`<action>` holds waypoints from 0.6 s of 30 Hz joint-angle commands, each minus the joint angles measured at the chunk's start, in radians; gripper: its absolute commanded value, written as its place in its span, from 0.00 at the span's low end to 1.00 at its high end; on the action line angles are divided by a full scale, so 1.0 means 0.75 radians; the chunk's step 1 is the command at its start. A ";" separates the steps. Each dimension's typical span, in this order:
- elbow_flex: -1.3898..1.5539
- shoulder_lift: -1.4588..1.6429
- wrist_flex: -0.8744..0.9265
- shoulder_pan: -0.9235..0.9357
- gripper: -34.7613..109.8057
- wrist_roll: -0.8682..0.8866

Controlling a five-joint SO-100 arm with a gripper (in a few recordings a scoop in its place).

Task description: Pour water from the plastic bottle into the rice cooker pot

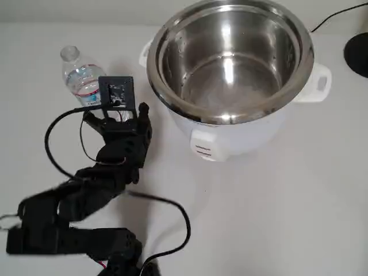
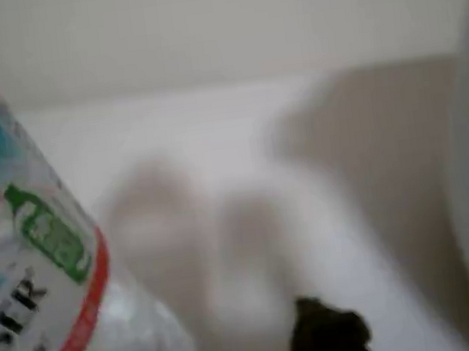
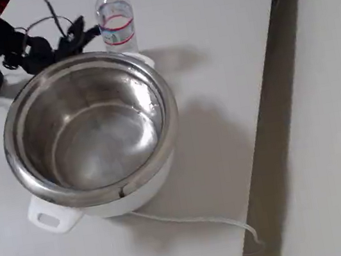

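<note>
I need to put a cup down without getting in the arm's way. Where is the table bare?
Bare: the table in front of and right of the rice cooker pot in the overhead view. Crowded: the left side, where the gripper sits beside the plastic bottle.

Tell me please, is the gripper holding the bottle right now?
Gripper: open, holding nothing, beside the upright plastic bottle.
</note>
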 commanded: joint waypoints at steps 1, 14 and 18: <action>-0.121 -0.043 -0.074 -0.061 0.63 0.025; -0.413 -0.507 -0.372 -0.141 0.62 0.010; -0.536 -0.685 -0.487 -0.143 0.58 -0.033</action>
